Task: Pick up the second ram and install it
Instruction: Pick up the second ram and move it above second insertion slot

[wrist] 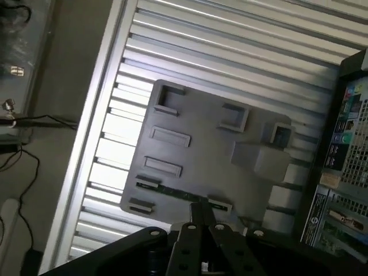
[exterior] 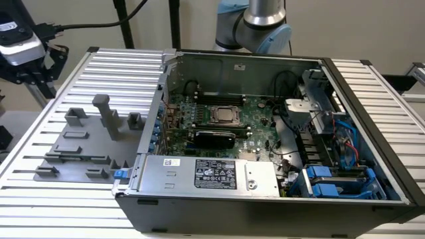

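My gripper [wrist: 201,214] hangs above the grey fixture tray [wrist: 201,132], fingers drawn together and holding nothing. The second ram [wrist: 172,191] lies on edge in the tray's slot just beyond the fingertips, apart from them. I judge it light, stiff and thin, but fragile. I'd pinch its long flat faces near the middle, clear of the end holders [wrist: 141,205] and off the chips if I can. Further past the fingers a tall grey block [wrist: 261,160] rises from the tray, and the open computer case [wrist: 345,149] stands beside that. Both could crowd a lift toward the motherboard [exterior: 226,117].
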`<state>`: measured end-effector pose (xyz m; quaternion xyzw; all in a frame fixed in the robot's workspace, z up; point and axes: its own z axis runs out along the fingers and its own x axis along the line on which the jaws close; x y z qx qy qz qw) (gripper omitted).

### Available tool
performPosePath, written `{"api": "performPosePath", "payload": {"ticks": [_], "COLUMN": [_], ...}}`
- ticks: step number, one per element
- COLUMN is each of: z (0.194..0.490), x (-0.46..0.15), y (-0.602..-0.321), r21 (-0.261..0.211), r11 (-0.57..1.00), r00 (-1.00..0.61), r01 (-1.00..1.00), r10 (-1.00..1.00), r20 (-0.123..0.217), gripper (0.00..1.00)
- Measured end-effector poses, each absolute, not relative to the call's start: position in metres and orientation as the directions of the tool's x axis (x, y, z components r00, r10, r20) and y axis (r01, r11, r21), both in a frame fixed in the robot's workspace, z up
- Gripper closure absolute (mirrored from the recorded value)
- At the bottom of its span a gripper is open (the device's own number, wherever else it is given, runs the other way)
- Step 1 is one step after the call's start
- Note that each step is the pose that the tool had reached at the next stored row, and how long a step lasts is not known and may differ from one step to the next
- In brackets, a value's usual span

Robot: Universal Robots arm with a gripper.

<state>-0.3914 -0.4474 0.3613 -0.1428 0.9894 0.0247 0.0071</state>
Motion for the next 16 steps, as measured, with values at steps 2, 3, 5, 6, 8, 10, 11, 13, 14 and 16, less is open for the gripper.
{"api": "performPosePath", "payload": {"ticks": [2,3,5,6,8,10,11,13,14,16], "z": [0.36,0.359,0.357,0.357,0.355,0.353,0.352,0.351,0.35,0.348], "x": [-0.391,-0.391,-0.391,-0.391,-0.391,-0.391,-0.391,-0.391,-0.391,-0.391], "y": [-0.447,-0.447,-0.447,-0.447,-0.447,-0.447,-0.447,-0.447,-0.447,-0.447], "r21": [0.047,0.047,0.047,0.047,0.047,0.047,0.047,0.047,0.047,0.047], "r11": [0.947,0.941,0.928,0.921,0.907,0.891,0.883,0.866,0.856,0.837], "r00": [-0.948,-0.943,-0.929,-0.923,-0.908,-0.892,-0.884,-0.867,-0.857,-0.838], "r01": [-0.317,-0.334,-0.369,-0.386,-0.419,-0.451,-0.467,-0.498,-0.515,-0.546], "r10": [-0.316,-0.334,-0.369,-0.385,-0.418,-0.451,-0.467,-0.498,-0.515,-0.545], "r20": [-0.021,-0.021,-0.021,-0.021,-0.021,-0.021,-0.021,-0.021,-0.021,-0.021], "gripper": [1.0,1.0,1.0,1.0,1.0,1.0,1.0,1.0,1.0,1.0]}}
